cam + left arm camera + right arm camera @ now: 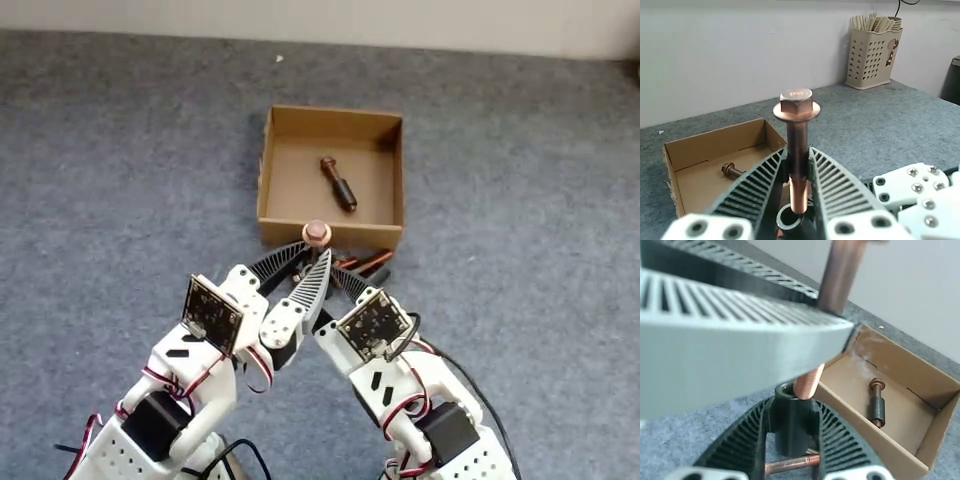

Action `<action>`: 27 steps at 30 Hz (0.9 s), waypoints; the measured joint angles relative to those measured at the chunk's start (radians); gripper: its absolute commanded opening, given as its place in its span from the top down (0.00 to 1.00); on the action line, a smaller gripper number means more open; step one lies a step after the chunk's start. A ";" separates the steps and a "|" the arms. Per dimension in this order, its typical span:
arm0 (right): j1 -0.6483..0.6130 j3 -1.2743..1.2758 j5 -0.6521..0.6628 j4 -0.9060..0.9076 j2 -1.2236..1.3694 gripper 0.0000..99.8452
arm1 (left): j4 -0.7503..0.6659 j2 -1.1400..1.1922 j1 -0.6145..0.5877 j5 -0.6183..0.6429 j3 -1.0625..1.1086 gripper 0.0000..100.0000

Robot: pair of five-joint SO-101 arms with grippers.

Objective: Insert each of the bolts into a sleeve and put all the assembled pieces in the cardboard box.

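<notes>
My left gripper (797,156) is shut on a copper bolt (796,130), held upright with its hex head on top; the head (316,232) shows just in front of the cardboard box (262,190). Directly below, my right gripper (790,412) is shut on a black sleeve (790,422), also upright. The bolt's threaded tip (807,382) sits at the sleeve's mouth (790,218). One assembled bolt and sleeve (338,183) lies inside the box (900,440).
Loose copper bolts (365,264) lie on the grey carpet by the box's front wall, one bolt (790,464) right under my right gripper. A beige holder (872,50) stands far back by the wall. Both arms crowd together at the box's near side.
</notes>
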 measured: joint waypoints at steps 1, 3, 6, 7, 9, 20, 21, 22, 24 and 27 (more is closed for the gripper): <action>0.000 0.000 0.000 0.000 0.000 1.00 | 0.000 -0.002 0.000 0.000 0.000 0.99; 0.000 0.000 -0.008 0.000 0.000 1.00 | 0.000 -0.002 0.000 0.000 0.000 0.99; 0.002 0.000 -0.038 0.000 0.000 1.00 | 0.002 -0.002 0.000 0.000 0.000 0.99; 0.005 0.000 -0.043 0.000 0.000 1.00 | 0.002 -0.002 0.000 0.000 0.000 0.99; 0.011 0.000 -0.044 0.000 0.000 1.00 | 0.002 -0.002 0.000 0.000 0.000 0.99; 0.015 -0.002 -0.048 0.000 0.000 1.00 | 0.031 -0.003 -0.032 0.000 0.000 0.99; 0.015 -0.002 -0.048 0.000 0.000 1.00 | 0.031 -0.003 -0.023 0.000 0.000 0.99; 0.015 -0.002 -0.048 0.000 0.000 1.00 | 0.031 -0.002 -0.014 0.000 0.000 0.99; 0.015 -0.002 -0.048 0.000 0.000 1.00 | 0.031 -0.003 0.006 0.000 0.017 0.99; 0.015 -0.002 -0.048 0.002 0.000 1.00 | 0.031 -0.003 0.026 0.000 0.032 0.98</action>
